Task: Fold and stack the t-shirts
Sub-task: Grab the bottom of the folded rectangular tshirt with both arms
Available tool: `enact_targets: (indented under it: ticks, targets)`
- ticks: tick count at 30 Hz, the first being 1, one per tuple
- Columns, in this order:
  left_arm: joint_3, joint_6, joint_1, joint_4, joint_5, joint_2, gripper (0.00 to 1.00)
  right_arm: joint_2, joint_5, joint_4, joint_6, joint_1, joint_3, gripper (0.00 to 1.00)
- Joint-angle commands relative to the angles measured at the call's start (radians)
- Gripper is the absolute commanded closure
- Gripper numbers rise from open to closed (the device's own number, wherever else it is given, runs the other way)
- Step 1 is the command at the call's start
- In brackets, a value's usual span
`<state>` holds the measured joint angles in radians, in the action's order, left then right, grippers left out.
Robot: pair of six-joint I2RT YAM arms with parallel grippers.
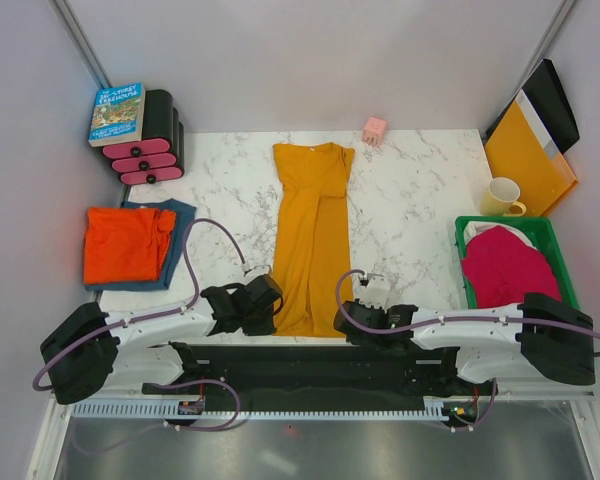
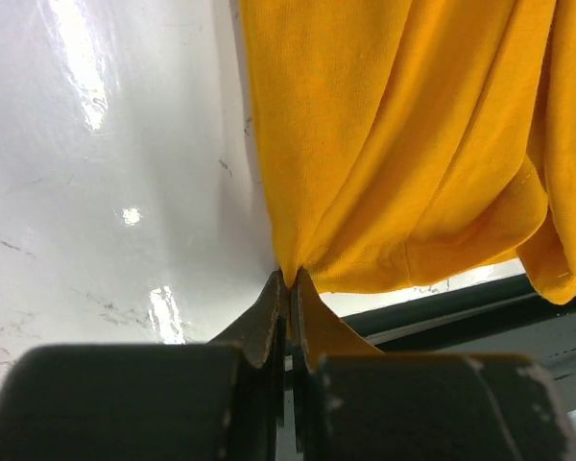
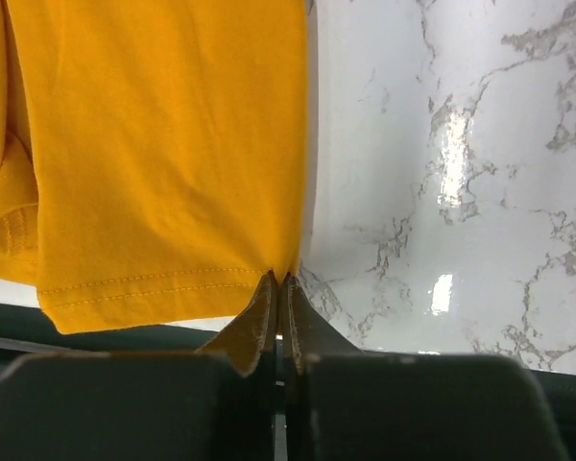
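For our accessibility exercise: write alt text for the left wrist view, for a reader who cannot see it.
The left gripper pinches the near edge of the mustard-yellow t-shirt, whose folds spread across a glossy white marbled table.

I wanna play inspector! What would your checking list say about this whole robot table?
Surface: white marble table.
Job's things: mustard-yellow t-shirt folded narrow lengthwise, mid-table; red-orange t-shirt folded on blue t-shirt, left; magenta t-shirt heaped in green basket, right.
Clutter: book on pink-and-black drawers; pink cube; mug; yellow-orange folder.
Grippers: left gripper and right gripper are each shut on a near hem corner of the mustard-yellow t-shirt.
Cables: lilac cables loop from both wrists over the table.
Surroundings: grey walls.
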<state>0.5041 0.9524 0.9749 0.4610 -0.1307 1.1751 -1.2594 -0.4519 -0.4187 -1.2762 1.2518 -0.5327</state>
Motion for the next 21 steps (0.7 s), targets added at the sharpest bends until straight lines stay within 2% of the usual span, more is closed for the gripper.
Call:
enact_targets:
  ticks: [1,12,21]
  targets:
    - [-0.006,-0.023,0.01,0.028,-0.009,-0.015,0.98,-0.012,0.016,-0.066,-0.009,0.014,0.011,1.0]
    - [0.08,-0.075,0.057,0.068,-0.055,-0.195,0.98,0.006,-0.194,-0.226,-0.037,0.15,-0.153,1.0]
    - [0.261,-0.158,0.056,0.094,-0.13,-0.157,0.98,0.009,-0.33,-0.31,0.032,0.149,-0.315,1.0]
